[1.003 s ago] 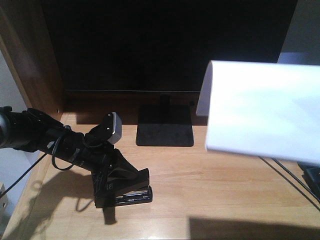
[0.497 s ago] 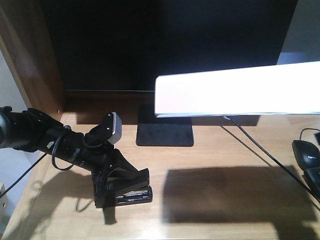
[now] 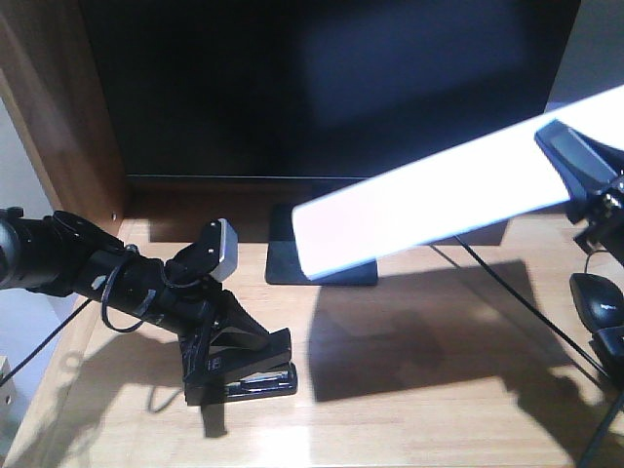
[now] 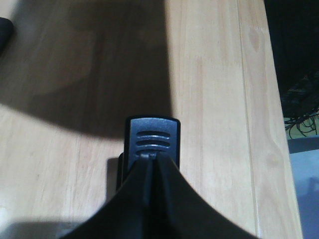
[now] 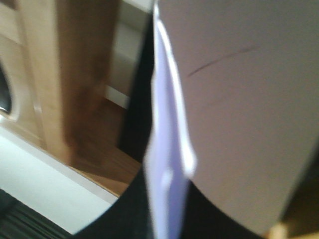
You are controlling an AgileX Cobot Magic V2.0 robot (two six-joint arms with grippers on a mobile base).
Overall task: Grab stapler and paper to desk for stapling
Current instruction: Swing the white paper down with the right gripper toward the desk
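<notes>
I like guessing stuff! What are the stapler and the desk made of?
The stapler looks like matte black plastic, with a shiny metal strip along its base. The desk looks like light, smooth wood: grain and plank lines show.

Ahead of the monitor stand [image 3: 322, 261] the desk [image 3: 429, 409] lay bare, hemmed by the stapler [image 3: 255, 375] to its left, the mouse [image 3: 597, 300] far right, and the paper [image 3: 439, 210] slanting overhead.
</notes>
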